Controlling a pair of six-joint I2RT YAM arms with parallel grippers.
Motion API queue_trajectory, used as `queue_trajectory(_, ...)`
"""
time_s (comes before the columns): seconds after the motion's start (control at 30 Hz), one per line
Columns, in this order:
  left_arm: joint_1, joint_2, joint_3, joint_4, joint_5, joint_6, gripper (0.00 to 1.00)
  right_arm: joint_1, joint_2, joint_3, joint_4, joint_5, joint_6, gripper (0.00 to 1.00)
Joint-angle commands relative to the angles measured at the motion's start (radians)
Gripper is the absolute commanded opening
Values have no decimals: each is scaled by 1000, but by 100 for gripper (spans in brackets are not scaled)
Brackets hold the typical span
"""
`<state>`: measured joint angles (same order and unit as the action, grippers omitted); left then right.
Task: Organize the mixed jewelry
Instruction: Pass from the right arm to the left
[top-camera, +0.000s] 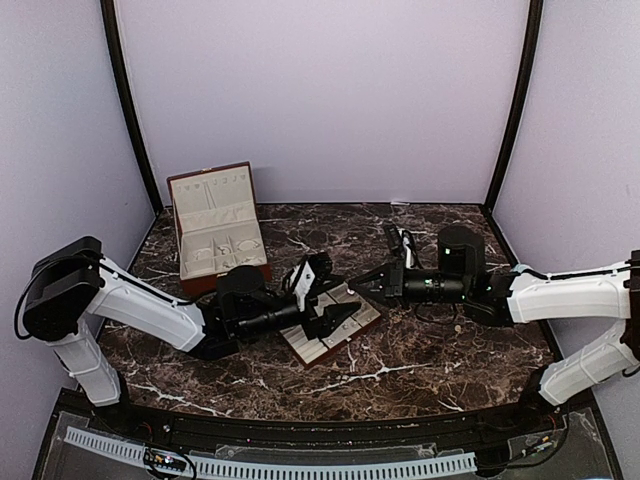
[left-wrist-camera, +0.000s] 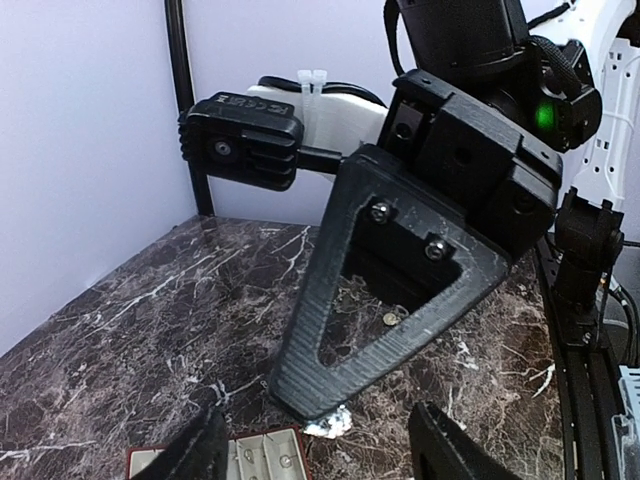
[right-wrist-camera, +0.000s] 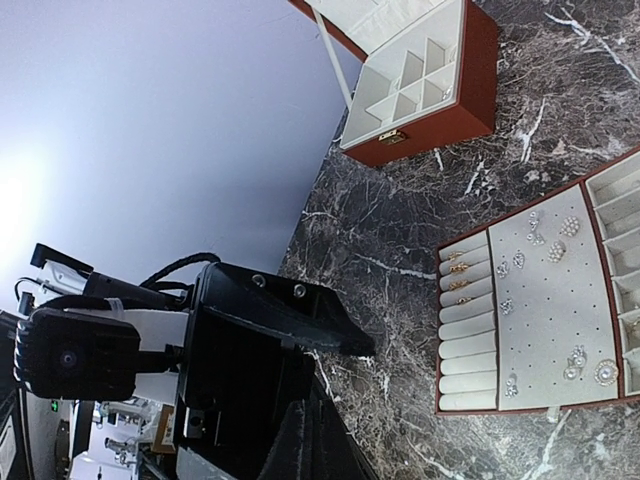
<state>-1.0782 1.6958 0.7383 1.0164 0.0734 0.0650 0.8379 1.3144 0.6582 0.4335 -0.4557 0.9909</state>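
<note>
The mixed jewelry (right-wrist-camera: 548, 250) shows as small sparkling studs on the cream slotted tray (right-wrist-camera: 540, 320), with gold rings (right-wrist-camera: 458, 276) in its rolls. My right gripper (left-wrist-camera: 305, 398) is shut, its tip held well above the marble at a silvery sparkling piece (left-wrist-camera: 333, 424) just off the tray's corner (left-wrist-camera: 262, 445). Whether the piece is pinched I cannot tell. My left gripper (left-wrist-camera: 322, 412) is open, its fingers spread either side of that tip and piece. A small gold piece (left-wrist-camera: 390, 318) lies on the marble behind the right finger. From above, both grippers (top-camera: 330, 295) meet over the tray (top-camera: 345, 340).
The reddish-brown box (top-camera: 215, 225) stands open at the back left, cream compartments showing (right-wrist-camera: 400, 85). Purple walls with black posts (left-wrist-camera: 185, 110) close the table. The right arm's body (left-wrist-camera: 470, 60) hangs close above my left gripper.
</note>
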Motion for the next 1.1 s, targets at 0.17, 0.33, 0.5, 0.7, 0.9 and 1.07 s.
queue_trajectory(0.17, -6, 14, 34, 50, -28, 34, 46, 7, 0, 32, 68, -17, 28, 0)
queue_trajectory(0.33, -9, 23, 40, 42, -22, 34, 35, 7, -1, 34, 74, -18, 35, 0)
queue_trajectory(0.5, -11, 32, 41, 38, -25, 34, 30, 7, -1, 35, 78, -18, 40, 0)
queue_trajectory(0.7, -14, 34, 44, 47, -39, 36, 31, 7, 2, 35, 80, -20, 43, 0)
queue_trajectory(0.9, -17, 33, 42, 69, -59, 40, 27, 9, 5, 31, 84, -21, 46, 0)
queue_trajectory(1.07, -19, 31, 37, 85, -62, 43, 19, 8, 6, 26, 89, -18, 51, 0)
